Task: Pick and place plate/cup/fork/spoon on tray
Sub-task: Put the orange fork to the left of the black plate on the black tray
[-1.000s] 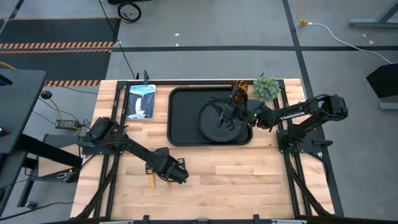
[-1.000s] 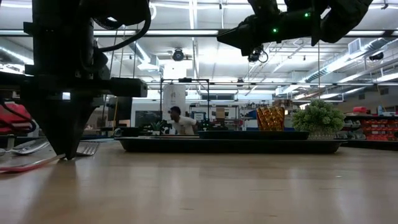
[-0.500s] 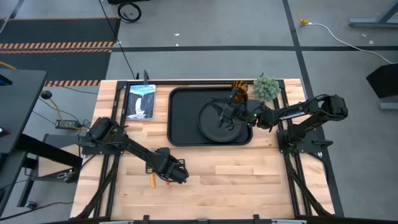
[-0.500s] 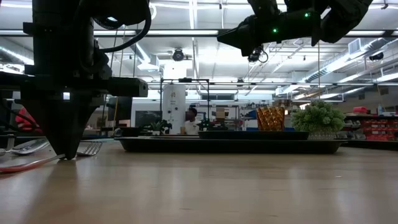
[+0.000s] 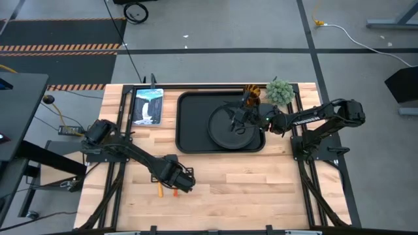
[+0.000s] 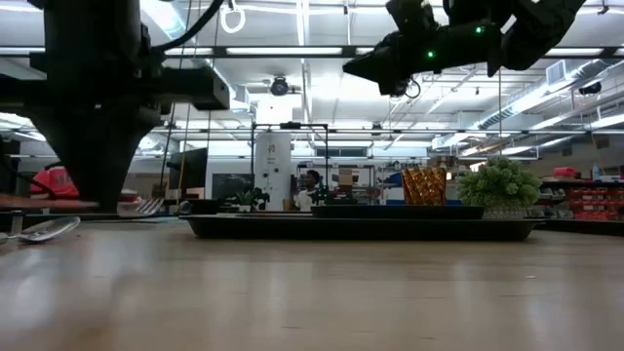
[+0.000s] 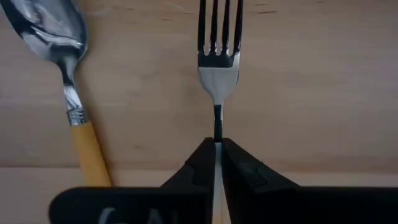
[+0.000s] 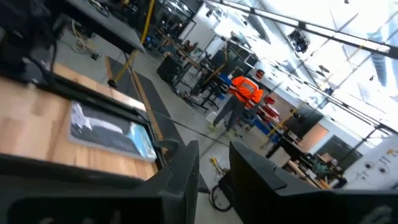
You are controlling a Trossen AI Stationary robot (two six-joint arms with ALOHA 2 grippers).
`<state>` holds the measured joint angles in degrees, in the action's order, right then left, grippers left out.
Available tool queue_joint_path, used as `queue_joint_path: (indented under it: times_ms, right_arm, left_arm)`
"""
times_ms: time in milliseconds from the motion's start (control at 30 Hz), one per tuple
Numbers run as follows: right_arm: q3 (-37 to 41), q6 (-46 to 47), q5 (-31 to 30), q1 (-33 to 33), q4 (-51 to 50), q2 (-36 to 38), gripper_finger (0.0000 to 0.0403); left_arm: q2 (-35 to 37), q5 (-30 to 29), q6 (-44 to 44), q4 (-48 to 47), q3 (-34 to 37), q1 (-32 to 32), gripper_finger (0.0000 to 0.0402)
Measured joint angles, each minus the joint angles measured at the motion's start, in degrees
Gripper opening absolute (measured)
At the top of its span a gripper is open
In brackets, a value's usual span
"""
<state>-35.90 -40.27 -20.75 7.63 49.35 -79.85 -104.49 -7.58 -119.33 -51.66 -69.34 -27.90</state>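
Plate (image 5: 234, 126) and cup (image 5: 252, 94) sit on tray (image 5: 196, 124), upper centre. Left gripper (image 7: 217, 148) clamps fork (image 7: 217, 59), lifted off counter (image 5: 261, 179); spoon (image 7: 65, 74) remains lower left. Right gripper (image 8: 213, 163) open above plate.

The tray (image 5: 196, 124) sits at the table's far middle, with the plate (image 5: 225, 130) in its right half. The cup (image 5: 252, 92) stands in the tray's far right corner, the plant ball (image 5: 279, 92) beside it to the right. A card (image 5: 147, 106) lies left of the tray. The spoon (image 7: 59, 43) lies near the front left, the fork held up beside it.
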Motion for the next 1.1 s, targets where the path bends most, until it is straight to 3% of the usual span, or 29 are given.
queue_joint_path:
  times_ms: [200, 433, 567, 700, 1100]
  right_arm:
    - [1.54, 2.06, 1.9, 3.07, 1.15, -0.02, 0.0089]
    - [2.06, 3.11, 2.68, 4.97, 1.52, -0.02, 0.0089]
    - [2.06, 3.26, 2.82, 4.99, 1.59, -0.02, 0.0089]
    - [2.06, 3.3, 2.84, 4.7, 1.59, -0.02, 0.0089]
    - [2.06, 3.68, 2.98, 4.51, 1.52, 0.0, 0.0089]
  left_arm:
    - [3.56, -0.77, 0.9, 0.13, 0.0, 0.01, 0.0022]
    - [7.53, -1.71, 7.39, 6.83, -0.01, 0.64, 0.0023]
    - [8.67, -5.89, 11.61, 8.75, -0.04, 2.92, 0.0023]
    - [8.76, -10.8, 17.35, 8.25, -0.04, 7.78, 0.0023]
    - [5.67, -12.77, 42.11, 11.5, 0.24, 27.9, 0.0023]
